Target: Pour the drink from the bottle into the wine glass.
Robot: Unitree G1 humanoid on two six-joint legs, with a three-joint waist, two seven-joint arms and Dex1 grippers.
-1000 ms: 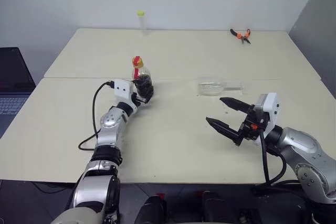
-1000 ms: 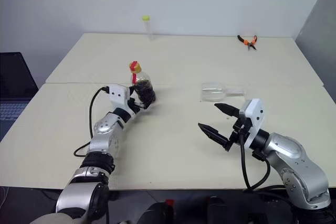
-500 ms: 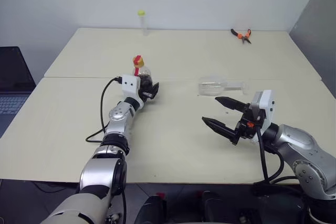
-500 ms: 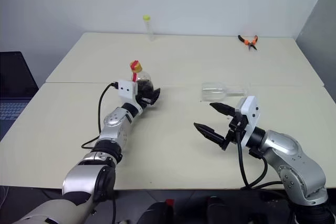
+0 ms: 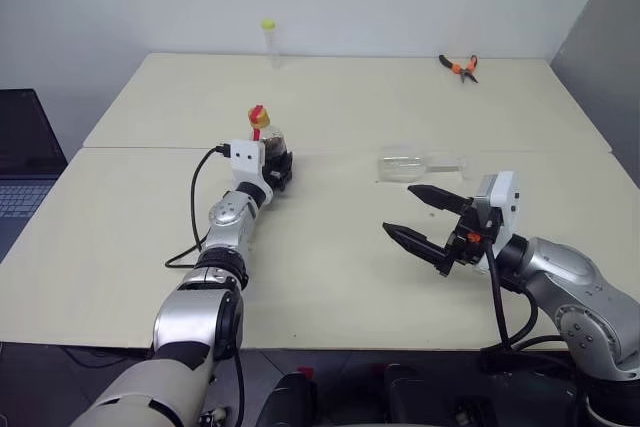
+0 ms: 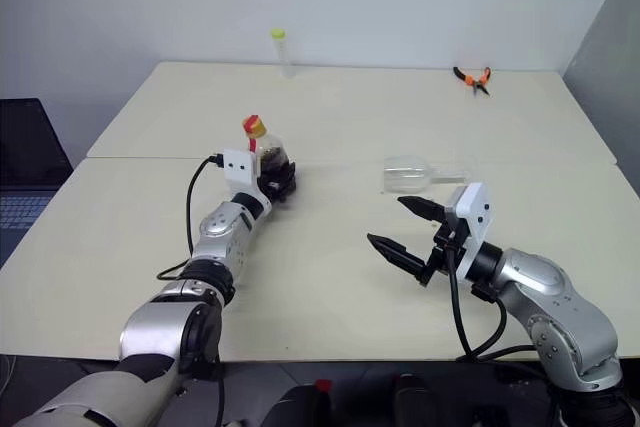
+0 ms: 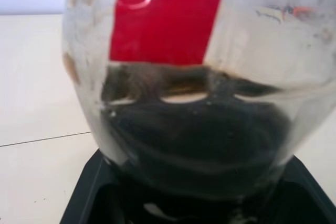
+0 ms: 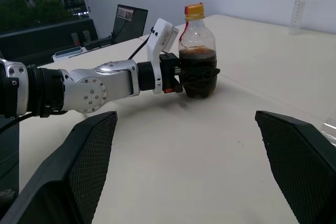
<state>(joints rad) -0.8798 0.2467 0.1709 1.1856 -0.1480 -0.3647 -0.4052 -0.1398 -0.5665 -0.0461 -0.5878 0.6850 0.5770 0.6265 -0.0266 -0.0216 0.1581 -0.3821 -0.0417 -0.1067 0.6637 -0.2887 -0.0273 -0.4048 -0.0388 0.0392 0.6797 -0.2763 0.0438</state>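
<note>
L hand (image 8: 181, 80) is closed round the lower body of the small squat clear plastic bottle (image 8: 198, 56) w/ red label band and yellow cap. Black fingers (image 8: 203, 72) wrap the belly at the level of the dark, nearly black drink (image 7: 199, 145). Bottle stands upright on the pale beige worktop (image 5: 330, 247); whether the base is clear of the surface can't be told. Cap on.

R hand (image 5: 432, 219) hangs wide, nothing between its fingers, well apart from the L hand and a bit above the worktop. The clear stemmed wine glass (image 5: 410, 164) lies on its side just beyond the R hand, bowl toward the L hand, stem pointing away from it.

Also on the worktop, far past both hands: thin clear tube w/ yellow-green top (image 5: 269, 42); orange-handled pliers (image 5: 459, 67). Neither needed.

Step in hand (judgement): securing the bottle grip before lift.

Notes for doing it well:
- Grip sits low on a rounded, soft plastic body. Squeeze enough to stop slip, not enough to buckle the wall.
- Check the bottle sits centred between the fingers before lifting; L wrist view shows the belly seated deep in the hand, looks OK.
- Lift straight up, keep upright until over the glass.
- Two blockers before any pour: glass must be stood up (R hand is the free one, nearest to it), and the cap must come off.
- Risk: tilting early w/ the glass down spills drink onto the worktop.
</note>
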